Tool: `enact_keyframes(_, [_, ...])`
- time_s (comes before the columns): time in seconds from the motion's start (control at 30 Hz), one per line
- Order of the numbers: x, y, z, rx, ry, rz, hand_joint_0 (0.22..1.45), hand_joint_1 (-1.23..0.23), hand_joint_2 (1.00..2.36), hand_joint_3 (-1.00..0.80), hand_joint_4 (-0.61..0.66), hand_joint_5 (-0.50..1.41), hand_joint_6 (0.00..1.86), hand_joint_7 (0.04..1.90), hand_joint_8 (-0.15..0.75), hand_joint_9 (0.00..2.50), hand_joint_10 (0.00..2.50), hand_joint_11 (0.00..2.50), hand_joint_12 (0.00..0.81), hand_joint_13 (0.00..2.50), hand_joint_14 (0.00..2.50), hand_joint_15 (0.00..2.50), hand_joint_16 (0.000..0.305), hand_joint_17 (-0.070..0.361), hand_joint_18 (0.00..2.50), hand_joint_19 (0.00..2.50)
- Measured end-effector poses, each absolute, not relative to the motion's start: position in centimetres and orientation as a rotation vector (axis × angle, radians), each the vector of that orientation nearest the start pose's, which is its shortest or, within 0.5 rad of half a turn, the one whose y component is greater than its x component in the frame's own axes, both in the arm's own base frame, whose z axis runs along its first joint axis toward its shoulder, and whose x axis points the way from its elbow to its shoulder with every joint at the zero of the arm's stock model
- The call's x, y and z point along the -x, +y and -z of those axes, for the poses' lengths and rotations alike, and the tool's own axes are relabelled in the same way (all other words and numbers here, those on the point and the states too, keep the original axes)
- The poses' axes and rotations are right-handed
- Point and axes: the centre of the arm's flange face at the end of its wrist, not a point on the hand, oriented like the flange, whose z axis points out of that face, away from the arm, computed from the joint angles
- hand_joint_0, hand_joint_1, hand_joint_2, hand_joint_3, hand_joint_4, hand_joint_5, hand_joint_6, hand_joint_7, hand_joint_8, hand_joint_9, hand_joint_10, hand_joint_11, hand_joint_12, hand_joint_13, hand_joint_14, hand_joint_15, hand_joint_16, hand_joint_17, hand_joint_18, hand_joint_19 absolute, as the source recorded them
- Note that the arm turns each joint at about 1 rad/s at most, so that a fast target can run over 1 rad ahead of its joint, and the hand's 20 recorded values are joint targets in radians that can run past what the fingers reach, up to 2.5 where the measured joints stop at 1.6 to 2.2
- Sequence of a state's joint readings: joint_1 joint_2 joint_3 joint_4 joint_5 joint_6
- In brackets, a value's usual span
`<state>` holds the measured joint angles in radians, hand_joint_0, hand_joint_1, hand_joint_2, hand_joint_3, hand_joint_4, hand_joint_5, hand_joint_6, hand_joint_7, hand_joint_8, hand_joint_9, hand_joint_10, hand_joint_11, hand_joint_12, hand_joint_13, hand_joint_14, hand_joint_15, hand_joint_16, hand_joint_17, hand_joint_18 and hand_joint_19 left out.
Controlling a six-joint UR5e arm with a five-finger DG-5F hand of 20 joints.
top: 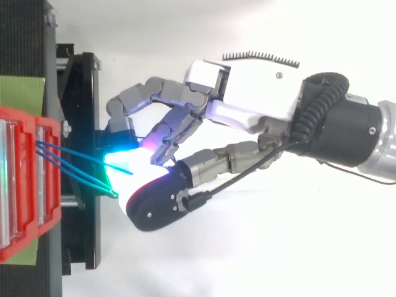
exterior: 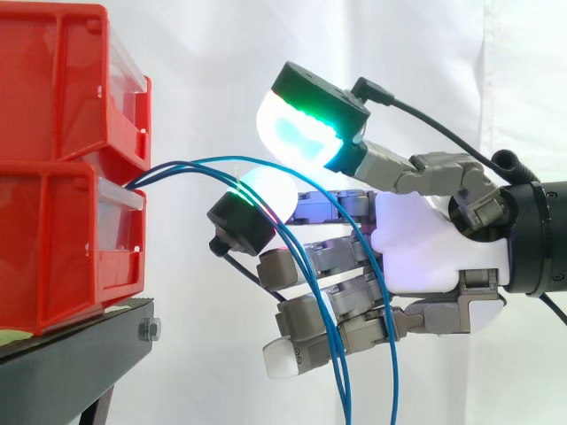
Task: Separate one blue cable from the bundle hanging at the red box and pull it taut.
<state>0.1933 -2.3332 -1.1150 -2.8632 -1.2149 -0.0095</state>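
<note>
Blue cables (exterior: 182, 164) arch from the red box (exterior: 53, 248) over one fingertip (exterior: 270, 190) — hand (exterior: 425, 248) not yet closed, thumb (exterior: 306, 124) poised above; best pinch just the top strand, then draw straight back

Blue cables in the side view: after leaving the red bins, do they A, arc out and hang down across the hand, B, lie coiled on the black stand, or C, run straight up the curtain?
A: the blue cables arc from the red bins and drop across the hand.
</note>
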Motion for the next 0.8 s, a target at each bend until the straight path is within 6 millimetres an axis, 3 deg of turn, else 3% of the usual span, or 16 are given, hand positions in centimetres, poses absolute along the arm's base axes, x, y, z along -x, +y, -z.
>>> enact_keyframes(0.13, [-77.60, -1.93, -24.90, -1.290, 1.117, -1.063, 0.53, -0.50, 1.00, -0.50, -0.09, -0.17, 0.79, 1.28, 0.196, 1.05, 0.02, 1.15, 0.334, 1.06, 0.03, 1.20, 0.045, 0.101, 0.58, 0.56])
enact_keyframes(0.3, [-77.61, -1.93, -24.91, -1.289, 1.117, -1.063, 0.60, -0.56, 1.00, -0.50, -0.10, -0.17, 0.79, 1.35, 0.184, 1.07, 0.03, 1.20, 0.318, 1.06, 0.03, 1.21, 0.042, 0.095, 0.57, 0.58])
enact_keyframes(0.47, [-77.62, -1.93, -24.92, -1.289, 1.116, -1.064, 0.59, -0.67, 1.02, -0.29, -0.06, -0.18, 0.82, 1.46, 0.189, 1.07, 0.03, 1.21, 0.317, 1.06, 0.03, 1.22, 0.042, 0.095, 0.58, 0.58])
enact_keyframes(0.8, [-77.61, -1.85, -24.90, -1.289, 1.116, -1.064, 0.65, -0.79, 1.03, -0.16, -0.13, -0.20, 0.87, 1.52, 0.192, 1.07, 0.03, 1.22, 0.317, 1.07, 0.03, 1.21, 0.042, 0.095, 0.60, 0.53])
